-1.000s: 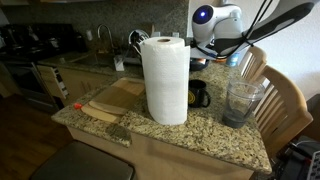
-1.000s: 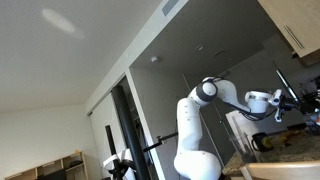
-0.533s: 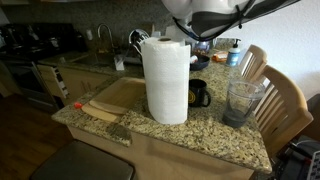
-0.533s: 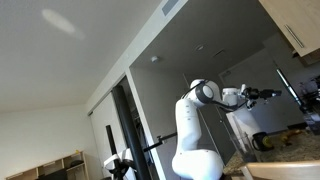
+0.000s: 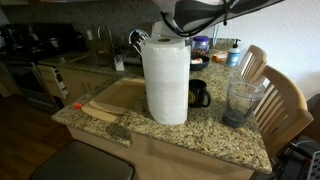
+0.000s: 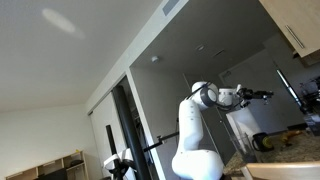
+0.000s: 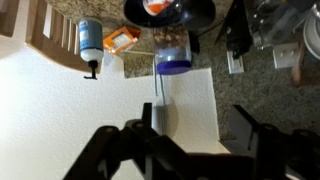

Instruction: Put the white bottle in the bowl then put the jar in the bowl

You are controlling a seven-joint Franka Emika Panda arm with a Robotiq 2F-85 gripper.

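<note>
The jar [image 5: 242, 100], clear and wide with a thick rim, stands on the granite counter near the chairs. A pale bottle with a blue label [image 5: 233, 52] stands at the back of the counter and also shows in the wrist view [image 7: 90, 40]. A dark bowl [image 7: 165, 10] with something orange in it lies at the top of the wrist view. My gripper [image 7: 200, 130] is open and empty, high above the paper towel roll [image 5: 165, 80]. It also shows in an exterior view [image 6: 263, 95].
A black mug [image 5: 200, 93] stands just behind the paper towel roll. A wooden cutting board [image 5: 110, 100] lies on the counter's other end. Two wooden chairs [image 5: 285, 100] stand beside the jar. A blue-lidded clear container [image 7: 175, 55] and an orange packet [image 7: 120, 40] lie near the bowl.
The arm has swung from above the jar side of the counter to over the paper towel roll and has risen to the top of the frame. The objects have not moved.
</note>
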